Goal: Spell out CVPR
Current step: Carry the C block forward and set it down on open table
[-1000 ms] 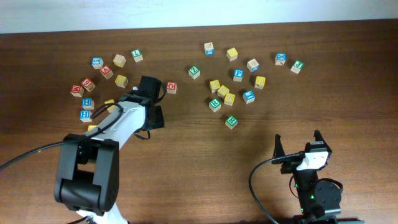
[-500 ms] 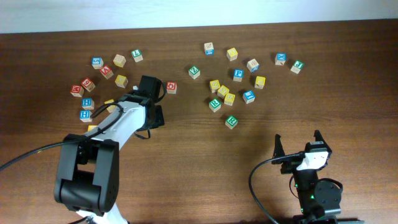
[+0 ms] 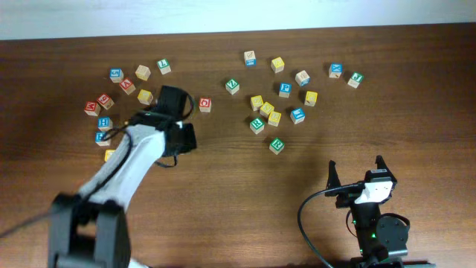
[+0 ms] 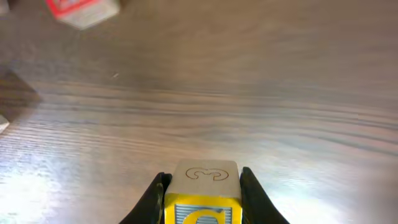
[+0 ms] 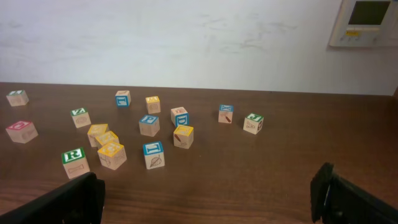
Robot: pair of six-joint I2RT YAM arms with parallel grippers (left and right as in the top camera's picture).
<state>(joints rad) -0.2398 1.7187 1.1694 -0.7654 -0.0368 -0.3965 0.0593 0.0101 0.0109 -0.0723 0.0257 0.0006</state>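
My left gripper is shut on a yellow block with a C on its face and holds it just above the bare wood; in the overhead view the block is hidden under the gripper. A green V block, a blue P block and a green R block lie in the right group. My right gripper is open and empty near the front right edge, far from the blocks.
A red block lies just beyond the left gripper. Several loose blocks lie at the far left and around the far middle-right. A white wall rises behind the table.
My left arm has lifted a little, with the yellow block now in the jaws. The right arm has not moved.
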